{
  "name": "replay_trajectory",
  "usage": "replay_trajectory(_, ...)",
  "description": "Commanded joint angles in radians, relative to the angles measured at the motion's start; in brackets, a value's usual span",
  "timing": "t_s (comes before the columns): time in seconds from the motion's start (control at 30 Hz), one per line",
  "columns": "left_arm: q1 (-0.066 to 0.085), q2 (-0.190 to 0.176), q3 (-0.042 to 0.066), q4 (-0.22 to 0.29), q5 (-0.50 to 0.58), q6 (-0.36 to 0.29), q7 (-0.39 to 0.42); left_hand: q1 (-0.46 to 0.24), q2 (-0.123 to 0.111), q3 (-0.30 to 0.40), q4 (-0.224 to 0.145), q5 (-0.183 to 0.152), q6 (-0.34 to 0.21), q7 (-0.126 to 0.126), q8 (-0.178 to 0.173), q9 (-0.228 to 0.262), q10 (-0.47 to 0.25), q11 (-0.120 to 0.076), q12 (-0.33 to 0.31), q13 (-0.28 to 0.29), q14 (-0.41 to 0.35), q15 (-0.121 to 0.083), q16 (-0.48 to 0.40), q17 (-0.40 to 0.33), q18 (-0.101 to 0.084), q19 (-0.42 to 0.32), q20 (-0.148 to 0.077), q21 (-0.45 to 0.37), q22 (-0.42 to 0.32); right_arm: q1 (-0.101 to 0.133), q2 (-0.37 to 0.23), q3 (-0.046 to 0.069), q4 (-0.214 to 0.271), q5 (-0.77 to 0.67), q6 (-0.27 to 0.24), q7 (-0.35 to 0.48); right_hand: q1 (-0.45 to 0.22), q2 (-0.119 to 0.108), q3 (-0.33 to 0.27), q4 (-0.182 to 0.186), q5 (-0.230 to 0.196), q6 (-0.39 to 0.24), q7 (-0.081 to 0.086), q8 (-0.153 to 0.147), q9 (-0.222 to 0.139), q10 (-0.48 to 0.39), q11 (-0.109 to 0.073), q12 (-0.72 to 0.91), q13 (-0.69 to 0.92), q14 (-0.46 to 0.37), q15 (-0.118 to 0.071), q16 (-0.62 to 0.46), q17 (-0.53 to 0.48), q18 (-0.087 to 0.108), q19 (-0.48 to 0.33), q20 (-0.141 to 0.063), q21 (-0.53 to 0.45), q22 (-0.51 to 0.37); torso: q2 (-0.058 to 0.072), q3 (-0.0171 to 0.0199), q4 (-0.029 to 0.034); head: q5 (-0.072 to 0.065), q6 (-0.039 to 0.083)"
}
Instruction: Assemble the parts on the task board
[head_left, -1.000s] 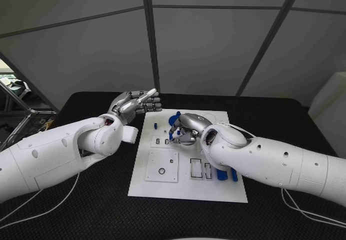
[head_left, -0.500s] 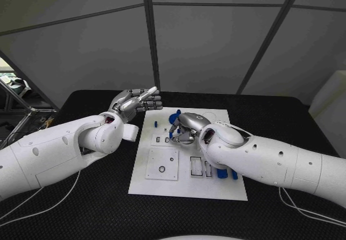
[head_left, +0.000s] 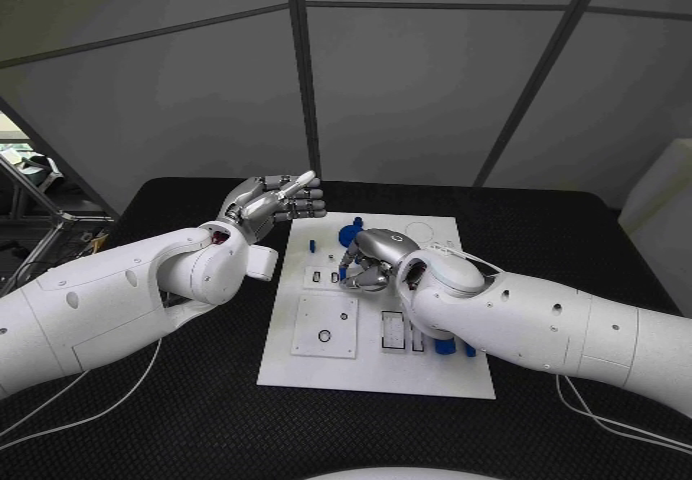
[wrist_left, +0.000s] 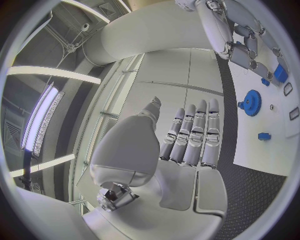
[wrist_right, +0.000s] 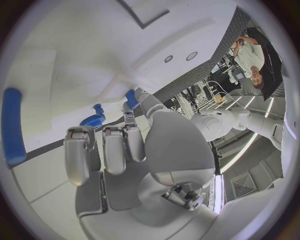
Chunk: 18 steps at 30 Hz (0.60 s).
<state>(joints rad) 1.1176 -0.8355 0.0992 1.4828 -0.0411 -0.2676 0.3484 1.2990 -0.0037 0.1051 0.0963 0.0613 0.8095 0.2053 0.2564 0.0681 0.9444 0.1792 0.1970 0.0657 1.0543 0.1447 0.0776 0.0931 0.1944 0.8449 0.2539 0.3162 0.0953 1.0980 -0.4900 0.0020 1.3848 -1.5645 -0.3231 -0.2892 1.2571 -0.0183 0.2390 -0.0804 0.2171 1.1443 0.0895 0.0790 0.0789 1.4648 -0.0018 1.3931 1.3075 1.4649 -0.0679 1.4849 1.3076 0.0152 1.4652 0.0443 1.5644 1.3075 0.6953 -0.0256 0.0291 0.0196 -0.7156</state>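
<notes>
The black worktop carries the white task board at its middle. Over the board's far half the right robot hand hangs curled beside the blue gear; whether it holds a part I cannot tell. Probably a piece is being seated, which calls for careful alignment. The left robot hand hovers empty, fingers straight, off the board's far left corner. Small blue parts lie near the board's right edge.

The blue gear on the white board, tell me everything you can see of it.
The round blue toothed gear looks like plastic, with a toothed rim, small holes in its face and a raised hub. It lies flat near the far end of the white task board, just beyond the right hand, which partly hides it in the head view. Whether that hand touches it cannot be told. The left hand hovers apart.
</notes>
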Motion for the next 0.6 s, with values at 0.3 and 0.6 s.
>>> replay_trajectory(0.3, 0.001, 0.002, 0.001, -0.001, -0.004, 0.014, 0.001, 0.003, 0.009, 0.001, -0.006, -0.005, 0.008, 0.017, -0.006, 0.001, 0.009, 0.000, -0.003, 0.001, -0.002, 0.000, -0.007, 0.001, -0.012, 0.006, -0.003, 0.001, -0.002, -0.005, 0.005, -0.003, -0.010, -0.020, 0.024, -0.010, -0.012, -0.001, -0.003, 0.001, 0.003, 0.023, -0.019, 0.001, 0.014, 0.014, -0.006, 0.003, 0.094, 0.070, -0.007, -0.002, 0.095, -0.015, 0.106, -0.006, 0.006, 0.263, 0.000, 0.0005, 0.0001, 0.000, -0.001)
replay_trajectory(0.6, 0.001, 0.003, 0.001, -0.003, -0.004, 0.014, 0.001, 0.004, 0.010, 0.001, -0.007, -0.005, 0.008, 0.017, -0.006, 0.001, 0.009, 0.000, -0.004, 0.001, -0.002, 0.000, -0.008, 0.001, -0.013, 0.005, -0.003, 0.001, -0.002, -0.006, 0.000, -0.003, -0.008, -0.035, 0.033, -0.027, -0.022, -0.016, -0.007, -0.003, 0.003, 0.010, -0.014, -0.011, 0.011, 0.008, -0.003, -0.007, 0.085, 0.068, -0.005, -0.007, 0.087, -0.015, 0.105, -0.005, 0.006, 0.262, 0.000, 0.0001, 0.0005, 0.000, -0.005)
